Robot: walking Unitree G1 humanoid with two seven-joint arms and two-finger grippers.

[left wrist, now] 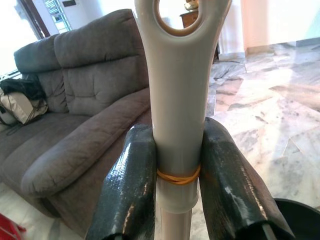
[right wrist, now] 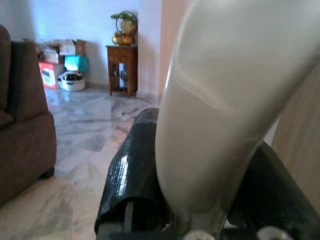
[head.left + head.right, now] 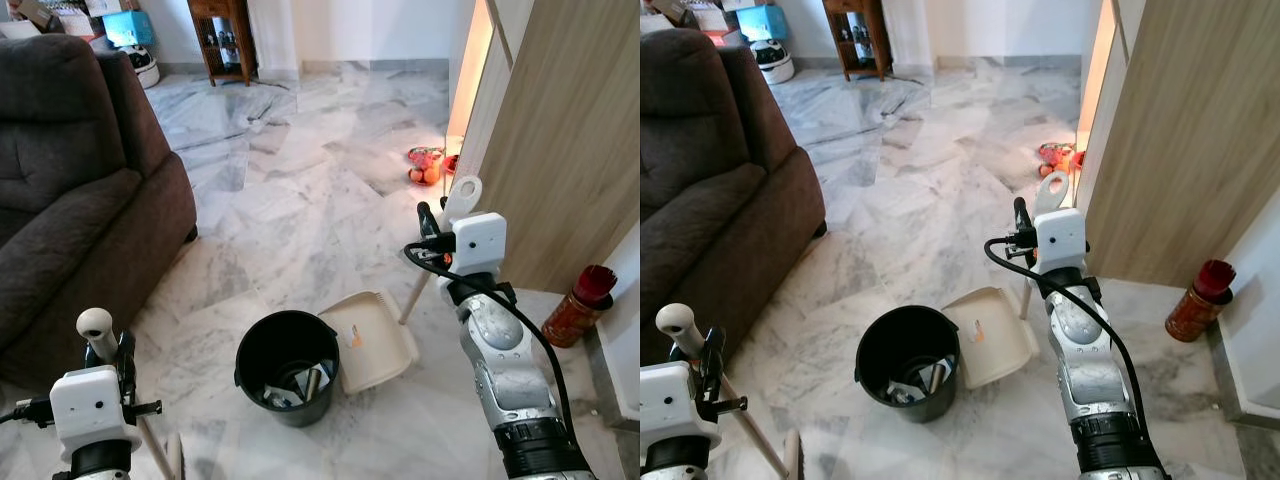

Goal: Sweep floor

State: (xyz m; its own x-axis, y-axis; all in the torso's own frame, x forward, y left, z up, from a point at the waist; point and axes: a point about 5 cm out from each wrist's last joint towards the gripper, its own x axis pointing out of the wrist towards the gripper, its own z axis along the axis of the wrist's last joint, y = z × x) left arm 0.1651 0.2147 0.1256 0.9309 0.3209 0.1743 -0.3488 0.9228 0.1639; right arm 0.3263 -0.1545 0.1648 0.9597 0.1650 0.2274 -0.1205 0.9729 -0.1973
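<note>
I've got the left gripper (image 1: pixel 175 185) clamped on the broom handle (image 1: pixel 177 100) and the right gripper (image 2: pixel 195 200) squeezing the dustpan handle (image 3: pixel 462 195), dustpan (image 3: pixel 370 340) touching the black bin (image 3: pixel 288 365), so 1 sloppy tilt probably dumps debris on the floor (image 3: pixel 300 200).

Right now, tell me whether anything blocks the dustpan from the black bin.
Nothing visible does. The dustpan, its handle held in the right gripper, lies on the floor with its edge against the black bin. The left gripper holds the broom handle.

floor (image 3: pixel 300 190) — grey-white marble | bin (image 3: pixel 287 366) — black | sofa (image 3: pixel 70 190) — dark brown
</note>
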